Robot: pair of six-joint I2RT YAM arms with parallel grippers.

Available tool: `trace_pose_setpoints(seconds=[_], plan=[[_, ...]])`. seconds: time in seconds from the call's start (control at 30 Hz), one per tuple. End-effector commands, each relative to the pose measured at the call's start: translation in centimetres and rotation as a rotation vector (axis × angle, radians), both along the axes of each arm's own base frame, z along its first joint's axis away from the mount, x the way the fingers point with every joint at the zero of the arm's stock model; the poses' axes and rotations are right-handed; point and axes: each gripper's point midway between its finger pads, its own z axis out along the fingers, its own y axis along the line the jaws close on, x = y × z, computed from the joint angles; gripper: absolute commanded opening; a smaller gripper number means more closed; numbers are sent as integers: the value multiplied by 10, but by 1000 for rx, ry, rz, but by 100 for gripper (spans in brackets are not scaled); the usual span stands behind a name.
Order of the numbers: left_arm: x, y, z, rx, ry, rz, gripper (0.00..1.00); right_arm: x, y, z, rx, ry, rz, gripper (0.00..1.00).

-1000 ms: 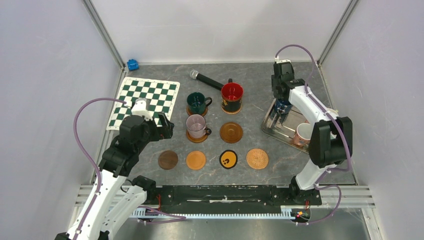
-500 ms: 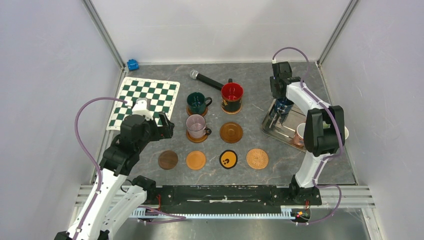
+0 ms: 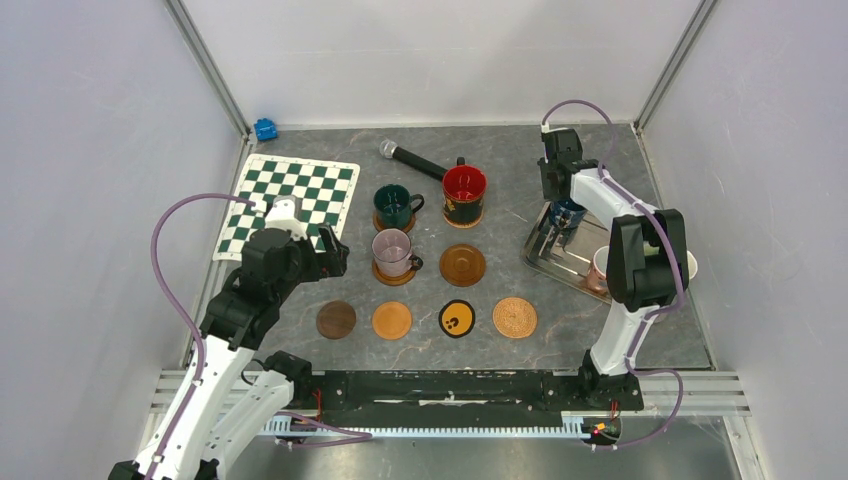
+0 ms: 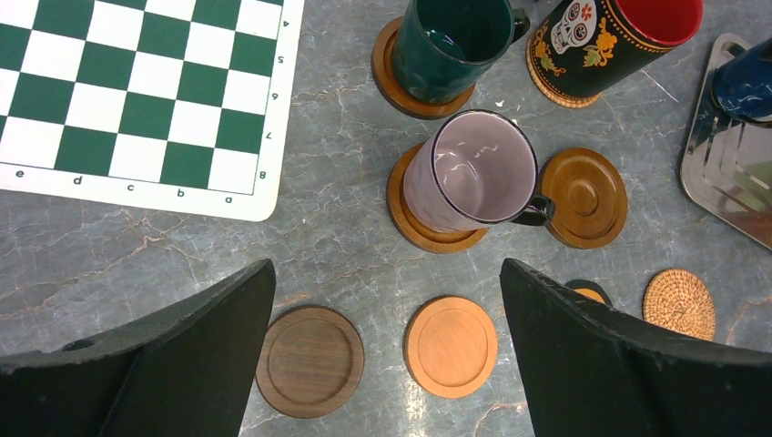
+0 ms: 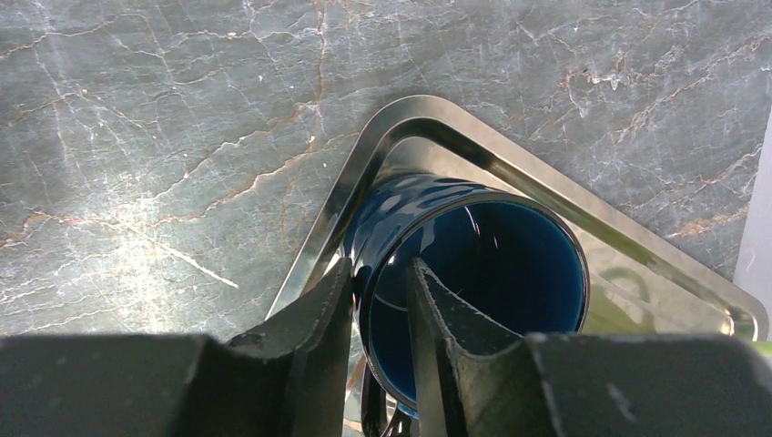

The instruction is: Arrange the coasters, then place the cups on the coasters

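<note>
Grey marbled desk [image 5: 137,137], rusty veins running through it, carrying a green-and-white chequered mat [image 4: 137,91] and a shiny silver tray [image 5: 437,118]! Mugs next: dark blue mug [image 5: 473,264], dark green mug [image 4: 451,41], pale lilac mug [image 4: 473,173], and a black mug [image 4: 601,45], red inside, painted with a white skull and orange flowers. Down the front row: dark brown coaster [image 4: 309,361], plain orange coaster [image 4: 451,346], black coaster [image 3: 457,319] with a yellow mark, woven tan coaster [image 4: 679,304].

Eight coasters [image 3: 392,320], five mugs [image 3: 397,205] in plain sight, one metal tray [image 4: 728,177], one chequered mat [image 3: 295,195], one microphone [image 3: 412,160].

The chequered mat [image 4: 137,91] edge reads e–a, 4–8.
</note>
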Motion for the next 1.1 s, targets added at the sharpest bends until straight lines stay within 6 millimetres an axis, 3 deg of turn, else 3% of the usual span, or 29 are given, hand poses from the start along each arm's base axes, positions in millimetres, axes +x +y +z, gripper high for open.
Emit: trace_pose_setpoints(seconds=[0.0,0.27,0.4,0.6,0.83,1.07], plan=[[3,4,6,48,-45,-16,100,6,-1,-1,-5,-17,15,29],[4,2,5,47,-38,-22,100,2,3,-11,39,9,40,29],[3,2,6,45,-41,-22,100,5,2,-7,41,-1,50,22],[4,2,6,47,-41,-20,100,10,1,16,27,-42,69,1],[3,2,7,44,-45,-24,100,2,-4,46,14,-63,51,0],[3,1,7,40,-46,-29,100,-9,13,67,95,-110,113,0]])
